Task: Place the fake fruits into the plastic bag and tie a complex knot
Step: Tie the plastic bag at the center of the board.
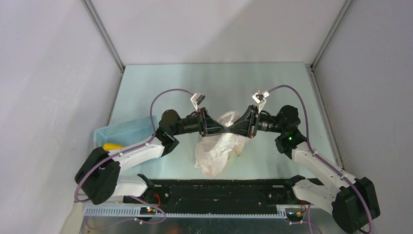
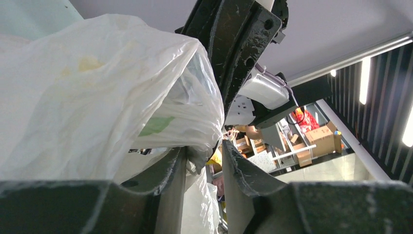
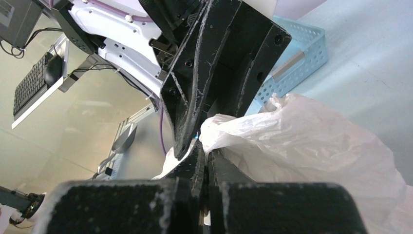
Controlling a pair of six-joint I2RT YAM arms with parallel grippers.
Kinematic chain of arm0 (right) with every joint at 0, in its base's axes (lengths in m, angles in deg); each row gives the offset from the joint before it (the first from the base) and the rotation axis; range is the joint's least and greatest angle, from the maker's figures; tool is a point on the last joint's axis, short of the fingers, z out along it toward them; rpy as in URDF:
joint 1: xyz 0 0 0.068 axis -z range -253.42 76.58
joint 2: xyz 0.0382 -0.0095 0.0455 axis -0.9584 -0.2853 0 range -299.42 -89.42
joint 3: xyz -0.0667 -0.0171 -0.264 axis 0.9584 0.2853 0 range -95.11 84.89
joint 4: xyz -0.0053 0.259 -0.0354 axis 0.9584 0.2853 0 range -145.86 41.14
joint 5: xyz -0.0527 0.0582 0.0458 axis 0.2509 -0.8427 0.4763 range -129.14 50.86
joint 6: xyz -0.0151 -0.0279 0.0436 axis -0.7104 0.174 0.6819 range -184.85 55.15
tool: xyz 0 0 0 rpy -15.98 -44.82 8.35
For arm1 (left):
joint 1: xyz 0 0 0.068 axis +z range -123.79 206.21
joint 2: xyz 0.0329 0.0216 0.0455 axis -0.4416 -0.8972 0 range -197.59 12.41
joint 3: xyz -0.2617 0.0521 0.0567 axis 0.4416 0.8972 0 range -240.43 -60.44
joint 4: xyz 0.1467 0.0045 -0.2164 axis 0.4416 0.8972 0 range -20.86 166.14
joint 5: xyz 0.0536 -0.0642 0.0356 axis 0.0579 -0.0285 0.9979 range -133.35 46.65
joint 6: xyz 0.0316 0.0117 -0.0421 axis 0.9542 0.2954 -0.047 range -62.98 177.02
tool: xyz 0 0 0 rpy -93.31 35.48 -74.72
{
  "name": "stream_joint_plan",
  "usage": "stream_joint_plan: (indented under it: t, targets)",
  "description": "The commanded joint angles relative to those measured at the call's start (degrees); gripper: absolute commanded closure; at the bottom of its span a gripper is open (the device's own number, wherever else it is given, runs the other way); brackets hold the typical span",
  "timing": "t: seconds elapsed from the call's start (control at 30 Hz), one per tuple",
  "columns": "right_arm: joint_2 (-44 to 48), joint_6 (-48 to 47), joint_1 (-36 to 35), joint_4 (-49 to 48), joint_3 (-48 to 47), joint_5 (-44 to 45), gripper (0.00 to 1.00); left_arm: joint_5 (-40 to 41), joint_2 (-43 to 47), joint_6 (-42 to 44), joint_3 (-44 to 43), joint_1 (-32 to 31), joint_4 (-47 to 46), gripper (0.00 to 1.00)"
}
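Note:
The plastic bag (image 1: 216, 152) slumps on the table between the arms, white and crinkled, its neck drawn up to where both grippers meet. My right gripper (image 3: 205, 148) is shut on a fold of the bag (image 3: 302, 131) at its top. My left gripper (image 2: 204, 146) faces it, jaws apart, with a strip of the bag (image 2: 97, 92) hanging in the gap against one finger. In the top view the left gripper (image 1: 224, 127) and right gripper (image 1: 234, 128) almost touch. One yellow fake fruit (image 1: 113, 146) lies in the basket. Fruits inside the bag show partly through it, but the knot is hidden.
A light blue slatted basket (image 1: 125, 130) stands at the left beside the left arm, also in the right wrist view as the basket (image 3: 297, 53). Grey walls enclose the table on three sides. A black rail (image 1: 219, 191) runs along the near edge.

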Motion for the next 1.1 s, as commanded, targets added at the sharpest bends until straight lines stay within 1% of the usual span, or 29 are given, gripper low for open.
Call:
stream_joint_plan:
  t: [0.0,0.03,0.2,0.47,0.73,0.83,0.9,0.93,1.0,1.07]
  targets:
    - [-0.1,-2.4,1.2,3.8,-0.6,-0.3,1.00,1.4,4.9,-0.4,0.1,0.9,-5.8,0.67]
    - [0.0,-2.5,1.2,3.9,-0.6,-0.4,1.00,2.1,5.2,-0.2,0.5,1.3,-5.2,0.69]
    - [-0.3,-2.3,1.2,3.8,-0.6,-0.9,1.00,3.9,7.2,1.5,1.3,2.1,-2.2,0.70]
    - [-0.6,-2.1,1.3,3.6,-0.6,-1.2,1.00,4.5,7.2,2.0,1.4,2.1,-1.6,0.81]
    - [-0.4,-2.5,1.1,4.4,-0.6,-0.9,1.00,4.5,8.0,6.1,-0.2,2.1,5.6,0.80]
    - [-0.2,-2.6,1.1,4.5,-0.6,-0.8,1.00,4.9,8.3,9.1,-1.7,2.2,10.2,0.80]
    - [0.0,-2.8,1.1,4.9,-0.6,-0.6,1.00,5.5,8.6,10.9,-2.2,2.1,12.2,0.83]
    - [0.2,-2.8,1.1,5.0,-0.6,-0.3,1.00,5.7,8.9,11.9,-2.3,2.0,12.7,0.89]
    - [0.5,-2.9,1.0,5.4,-0.6,-0.1,1.00,6.4,9.7,14.1,-2.6,2.0,14.2,0.98]
    - [1.0,-3.0,1.1,6.1,-0.6,0.3,1.00,7.5,10.9,16.4,-2.9,2.0,16.8,1.00]
